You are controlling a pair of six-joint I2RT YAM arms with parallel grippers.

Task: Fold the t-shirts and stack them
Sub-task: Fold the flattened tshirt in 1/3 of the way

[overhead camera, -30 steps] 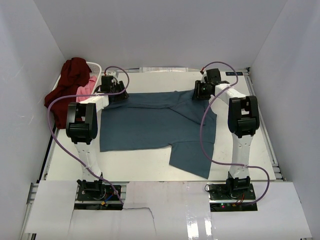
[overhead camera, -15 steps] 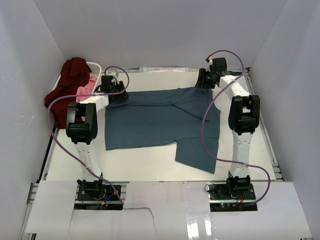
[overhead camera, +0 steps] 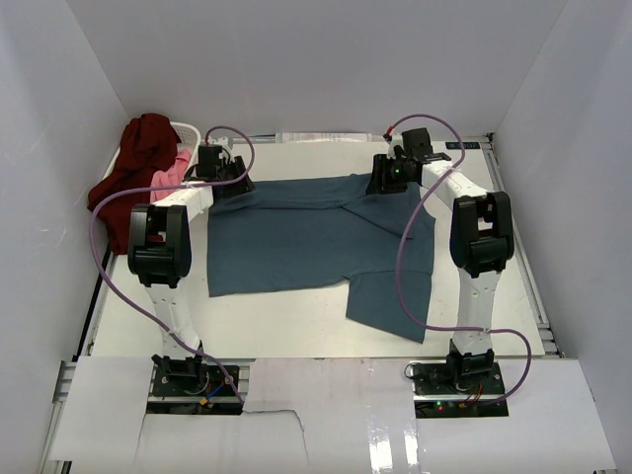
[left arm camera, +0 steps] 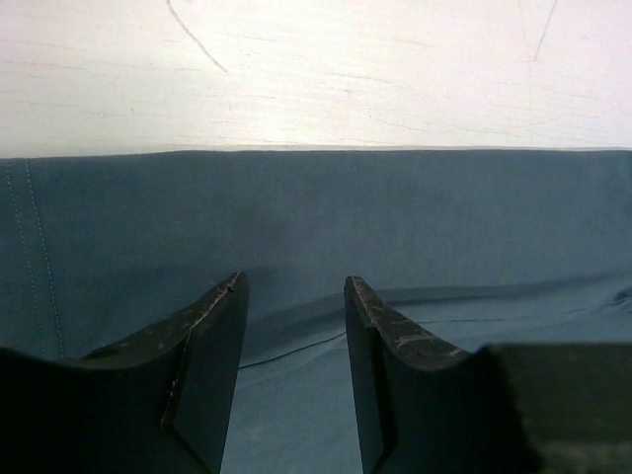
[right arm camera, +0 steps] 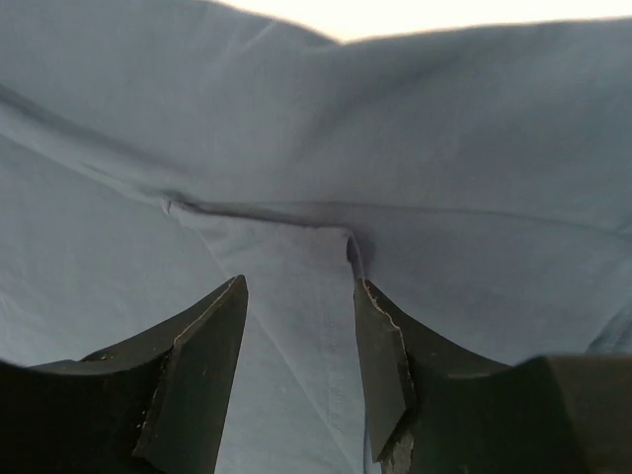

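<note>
Left gripper point(left arm camera: 294, 291) and right gripper point(right arm camera: 299, 291) hover half-open, empty, over the teal t-shirt point(overhead camera: 306, 242) at its far edge. Flattening seems underway; next, each must pinch cloth.

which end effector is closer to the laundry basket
Left. The left end effector is on the blue shirt's far left corner, just beside the basket. The right end effector is across the shirt, at its far right corner.

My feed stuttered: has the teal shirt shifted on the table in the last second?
Yes. The teal shirt slid slightly right, toward the right edge of the table, away from the basket.
</note>
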